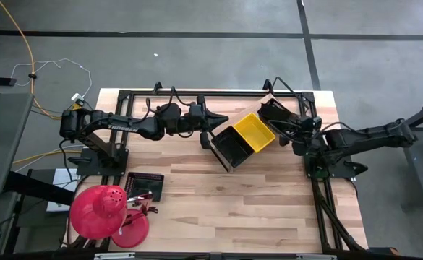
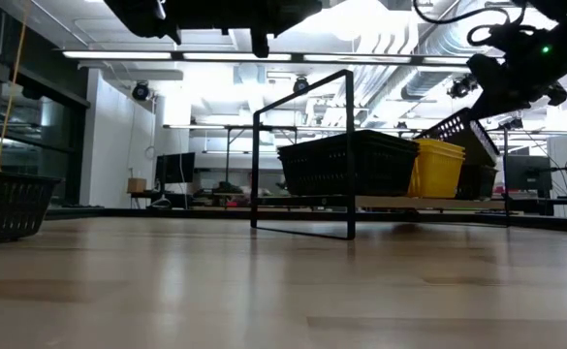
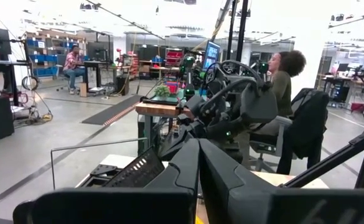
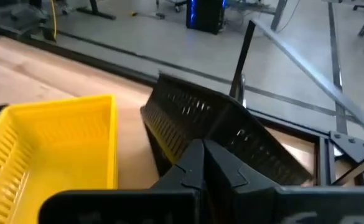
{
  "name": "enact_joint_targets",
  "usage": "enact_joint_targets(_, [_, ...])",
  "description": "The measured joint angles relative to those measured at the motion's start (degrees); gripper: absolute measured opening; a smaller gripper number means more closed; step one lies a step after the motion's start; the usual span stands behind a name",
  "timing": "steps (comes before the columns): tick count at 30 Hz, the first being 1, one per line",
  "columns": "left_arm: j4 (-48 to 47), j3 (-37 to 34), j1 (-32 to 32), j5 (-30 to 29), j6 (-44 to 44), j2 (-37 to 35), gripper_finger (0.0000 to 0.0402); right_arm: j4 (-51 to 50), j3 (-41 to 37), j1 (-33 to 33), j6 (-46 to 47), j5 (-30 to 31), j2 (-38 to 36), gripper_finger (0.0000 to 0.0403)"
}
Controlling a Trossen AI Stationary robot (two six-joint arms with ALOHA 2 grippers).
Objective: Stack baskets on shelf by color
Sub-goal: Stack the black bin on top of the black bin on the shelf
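Right hand [image 4: 203,155] pinches, seemingly, a tilted black basket [image 4: 219,134]; left hand [image 1: 205,137] pressed together beside shelf [image 1: 229,165]

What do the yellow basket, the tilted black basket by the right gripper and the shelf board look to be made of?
Yellow basket: probably moulded plastic, glossy, with slotted mesh walls. Black basket: likely the same plastic, darker, with rows of small slots in its tilted wall, just beyond the shut right gripper. Shelf: a pale board with wood grain, seemingly unvarnished, in a thin black frame, likely metal.
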Motion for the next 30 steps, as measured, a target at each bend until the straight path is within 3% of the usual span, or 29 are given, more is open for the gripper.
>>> enact_joint_targets(17, [0.00,0.00,-0.01,0.63,-1.15,0.00,0.0000,1.38,-0.04,-1.19,0.10,-15.72,7.38,0.0000])
enact_joint_targets(20, [0.00,0.02,-0.02,0.65,-1.31,0.00,0.0000,3.51,2.20,1.19,-2.67,-12.41,6.94,0.0000])
enact_joint_targets(24, [0.00,0.02,0.00,0.65,-1.31,0.00,0.0000,4.14,6.78,3.08,-7.08,-2.82,6.73,0.0000])
enact_joint_targets(27, [0.00,0.02,-0.02,0.65,-1.31,0.00,0.0000,4.38,8.37,2.40,-8.88,4.75,6.68,0.0000])
enact_joint_targets(30, [0.00,0.02,-0.02,0.65,-1.31,0.00,0.0000,2.90,8.37,-0.37,-7.94,7.00,6.76,0.0000])
